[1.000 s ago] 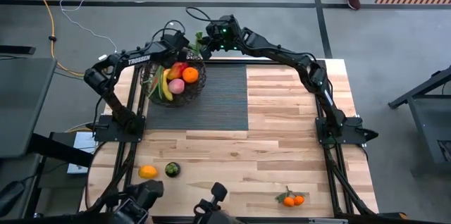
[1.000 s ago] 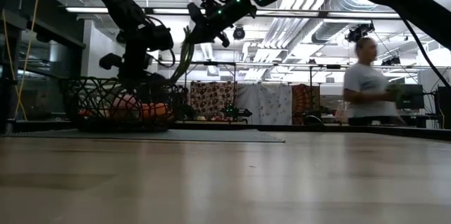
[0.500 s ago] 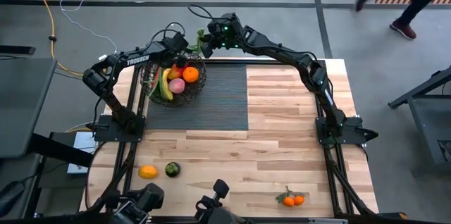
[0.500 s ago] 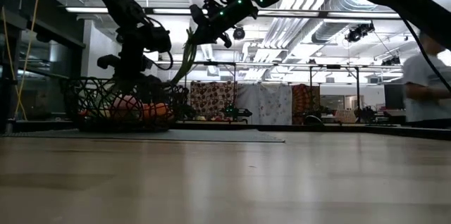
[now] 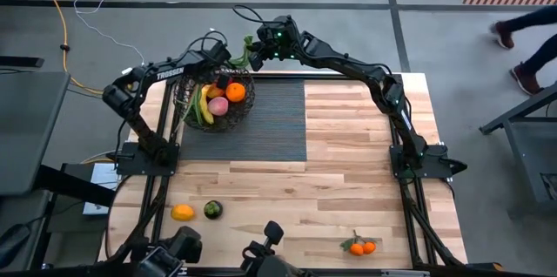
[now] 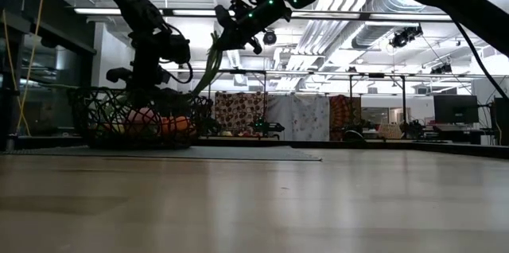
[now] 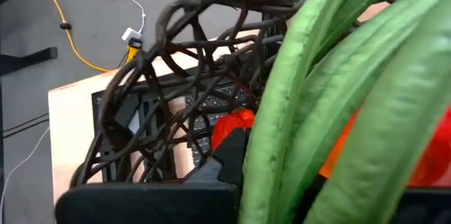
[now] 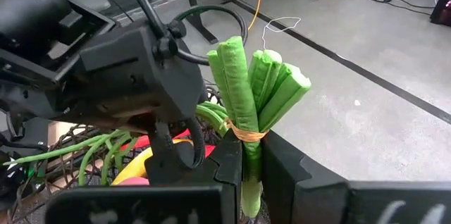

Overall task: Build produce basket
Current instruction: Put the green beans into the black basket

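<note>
The right gripper (image 8: 246, 164) is clamped on the banded green stalks (image 8: 246, 83), which trail down into the basket (image 5: 213, 94) just below it; the left gripper (image 5: 224, 75), closed and apparently empty, sits right beside it. Released from this height, I judge the stalks could tip over the basket rim or snag the left arm; oranges (image 5: 363, 246) lie far off.

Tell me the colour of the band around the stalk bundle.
Yellowish tan, wrapped round the green stalks just above the right gripper; clearest in the right wrist view.

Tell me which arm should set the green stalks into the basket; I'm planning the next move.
Right. The right gripper is shut on the green stalks above the basket; the left gripper is shut at the basket's rim.
</note>
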Action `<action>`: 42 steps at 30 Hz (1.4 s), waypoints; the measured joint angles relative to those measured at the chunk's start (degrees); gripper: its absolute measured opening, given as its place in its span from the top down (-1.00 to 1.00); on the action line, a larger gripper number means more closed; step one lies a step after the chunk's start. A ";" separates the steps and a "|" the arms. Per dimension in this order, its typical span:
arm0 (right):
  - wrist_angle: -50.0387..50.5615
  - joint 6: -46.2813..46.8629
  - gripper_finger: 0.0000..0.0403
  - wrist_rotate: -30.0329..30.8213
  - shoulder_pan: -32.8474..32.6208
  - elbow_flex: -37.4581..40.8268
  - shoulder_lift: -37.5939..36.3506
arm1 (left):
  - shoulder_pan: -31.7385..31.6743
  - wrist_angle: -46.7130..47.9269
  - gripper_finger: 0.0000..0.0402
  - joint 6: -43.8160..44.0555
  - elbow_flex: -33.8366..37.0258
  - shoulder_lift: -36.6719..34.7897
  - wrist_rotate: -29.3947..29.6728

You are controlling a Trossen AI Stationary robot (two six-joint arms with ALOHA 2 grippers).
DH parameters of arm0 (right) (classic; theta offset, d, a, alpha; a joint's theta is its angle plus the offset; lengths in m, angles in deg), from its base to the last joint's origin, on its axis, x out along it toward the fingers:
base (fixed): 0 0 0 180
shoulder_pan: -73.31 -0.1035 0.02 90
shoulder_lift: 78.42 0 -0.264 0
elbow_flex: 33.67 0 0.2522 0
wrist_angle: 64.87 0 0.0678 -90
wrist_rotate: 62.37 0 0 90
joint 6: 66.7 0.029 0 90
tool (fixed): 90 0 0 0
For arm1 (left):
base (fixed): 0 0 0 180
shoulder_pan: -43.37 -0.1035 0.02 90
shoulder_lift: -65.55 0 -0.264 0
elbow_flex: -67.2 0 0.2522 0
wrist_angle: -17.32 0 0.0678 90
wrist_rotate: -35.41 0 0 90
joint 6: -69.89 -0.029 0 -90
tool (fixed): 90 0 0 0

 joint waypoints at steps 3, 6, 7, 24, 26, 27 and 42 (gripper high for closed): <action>0.00 0.00 0.88 0.00 0.00 0.00 0.00 | 0.02 -0.04 1.00 -0.02 0.00 0.65 0.02; 0.02 0.00 0.88 0.00 0.00 0.01 -0.01 | 0.00 -0.72 0.99 0.01 0.00 0.75 0.11; 0.02 0.01 0.88 0.01 0.00 0.00 -0.02 | 0.00 -1.17 0.98 0.20 0.00 0.75 0.25; 0.22 0.00 0.88 0.01 0.00 0.00 -0.04 | -0.48 -3.13 0.14 -0.71 0.00 -0.07 -2.24; 0.22 0.00 0.88 0.00 0.00 0.00 -0.04 | -0.73 -3.50 0.03 -1.93 0.00 -0.73 -3.08; 0.22 0.00 0.88 0.02 0.00 0.00 -0.04 | -0.86 -3.96 -0.02 -2.55 0.00 -1.16 -3.49; -0.01 -0.10 0.88 0.02 -0.13 0.00 -0.04 | -2.67 -6.70 -0.24 -8.89 0.00 -6.03 -11.56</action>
